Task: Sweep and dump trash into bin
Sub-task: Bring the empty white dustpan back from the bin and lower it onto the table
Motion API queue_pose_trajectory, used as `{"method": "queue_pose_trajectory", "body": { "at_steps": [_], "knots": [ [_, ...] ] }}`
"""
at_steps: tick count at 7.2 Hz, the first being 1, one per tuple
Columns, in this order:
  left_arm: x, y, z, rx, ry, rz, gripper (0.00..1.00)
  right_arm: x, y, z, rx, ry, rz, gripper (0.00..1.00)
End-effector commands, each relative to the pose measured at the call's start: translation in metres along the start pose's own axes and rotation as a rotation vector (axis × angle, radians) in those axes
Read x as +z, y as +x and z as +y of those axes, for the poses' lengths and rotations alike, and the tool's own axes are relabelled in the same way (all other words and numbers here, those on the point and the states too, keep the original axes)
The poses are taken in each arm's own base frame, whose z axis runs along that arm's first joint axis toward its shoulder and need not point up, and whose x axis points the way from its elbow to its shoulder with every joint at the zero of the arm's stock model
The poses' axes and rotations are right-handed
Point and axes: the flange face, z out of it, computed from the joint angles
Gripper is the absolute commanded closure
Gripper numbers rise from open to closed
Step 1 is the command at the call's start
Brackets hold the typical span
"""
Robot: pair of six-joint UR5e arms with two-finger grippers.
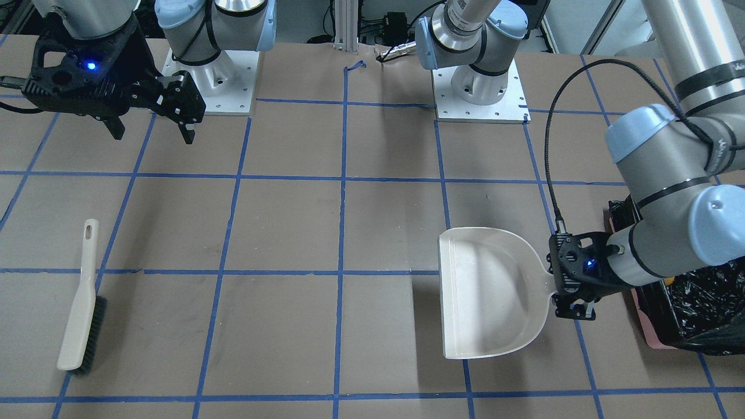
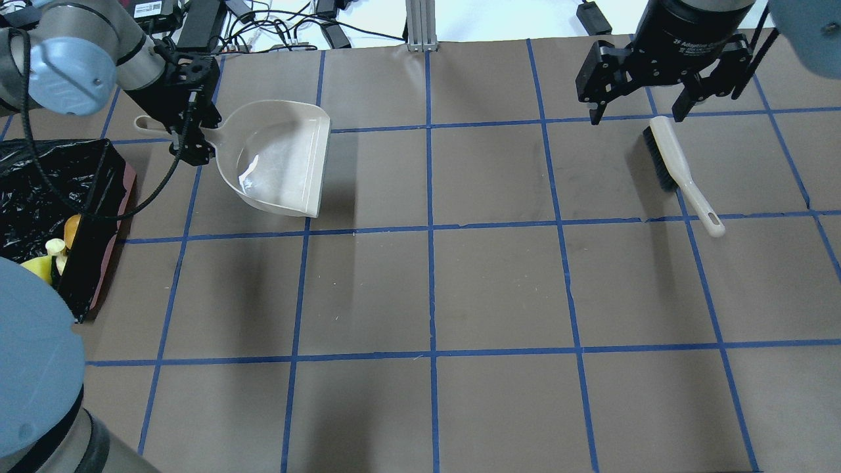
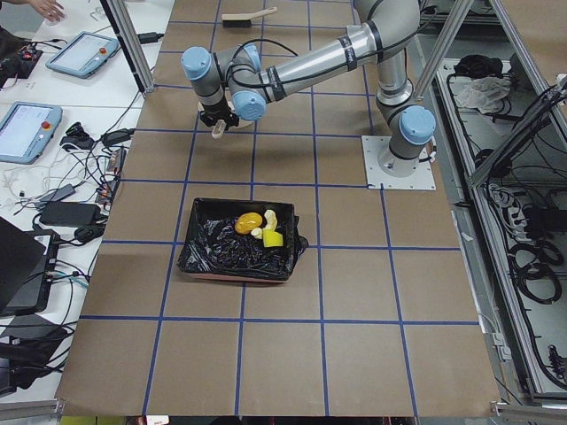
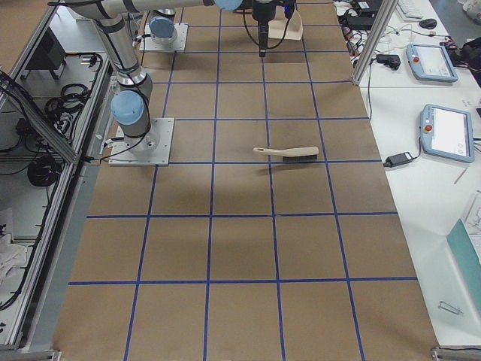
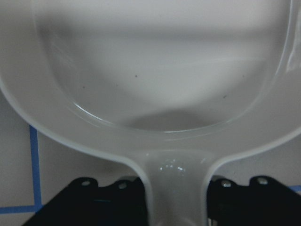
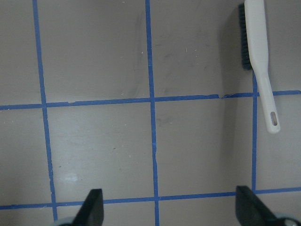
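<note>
The trash lies inside the bin [image 2: 46,177], a pink box lined with a black bag at the table's left end: a yellow sponge [image 3: 272,238], a tan curved piece [image 3: 268,221] and a golden-brown lump [image 3: 249,220]. My left gripper [image 2: 189,135] is shut on the handle of the cream dustpan [image 2: 282,157], which is empty and is held in the air beside the bin. The handle runs between the fingers in the left wrist view [image 5: 174,188]. My right gripper [image 2: 647,105] is open and empty, raised above the brush [image 2: 680,171], which lies flat on the table.
The brown table top carries a blue tape grid [image 2: 430,226]. The two arm bases [image 1: 480,87] stand on white plates at the robot's edge. The brush also shows in the right wrist view [image 6: 258,61], to the upper right of the open fingers.
</note>
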Motion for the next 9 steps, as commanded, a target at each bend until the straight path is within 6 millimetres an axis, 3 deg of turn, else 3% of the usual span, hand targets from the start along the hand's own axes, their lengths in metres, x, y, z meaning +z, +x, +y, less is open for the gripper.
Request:
{"method": "queue_pose_trajectory", "body": {
  "at_steps": [1, 3, 9],
  "knots": [
    [0.051, -0.014, -0.002, 0.03, -0.008, -0.006, 1.0, -0.003, 0.001, 0.003, -0.001, 0.003, 0.002, 0.0],
    [0.063, -0.018, -0.029, 0.075, -0.009, 0.004, 1.0, -0.002, 0.0, 0.003, -0.002, 0.001, 0.001, 0.0],
    [0.081, -0.029, -0.022, 0.085, -0.008, -0.002, 1.0, -0.002, 0.0, 0.002, -0.002, 0.001, 0.001, 0.0]
  ]
}}
